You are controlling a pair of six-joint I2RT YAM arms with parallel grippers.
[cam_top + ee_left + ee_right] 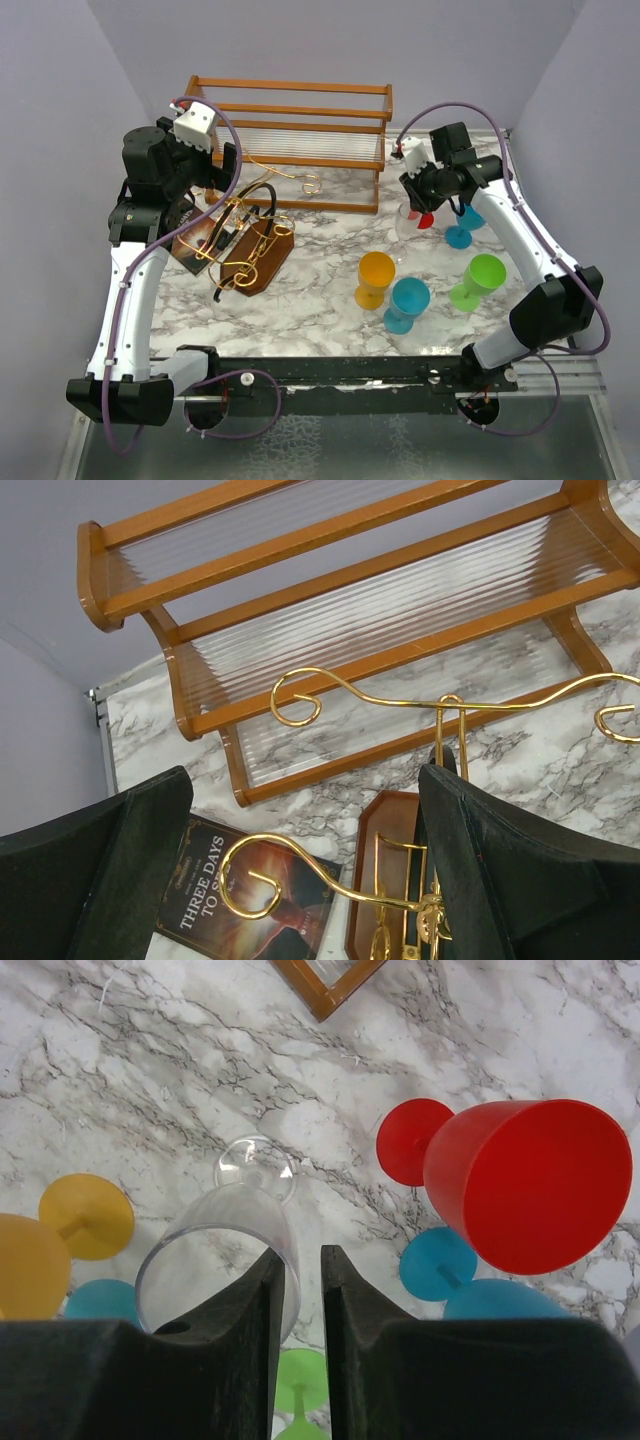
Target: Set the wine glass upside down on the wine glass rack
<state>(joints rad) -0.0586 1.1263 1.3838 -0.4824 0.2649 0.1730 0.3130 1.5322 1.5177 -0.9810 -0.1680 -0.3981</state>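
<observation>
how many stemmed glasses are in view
6: clear wine glass at the right pincer, red goblet beside it, blue goblet next along; orange goblet, teal goblet and green goblet nearer the front. None seems hidden.

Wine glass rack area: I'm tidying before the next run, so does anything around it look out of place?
Yes: a dark book lies flat on the marble table right beside the wine glass rack, an odd item for a glass-hanging setup. Nothing looks spilled or broken.

Wooden slatted frame (290,130) at back; book (195,252) lying flat.
</observation>
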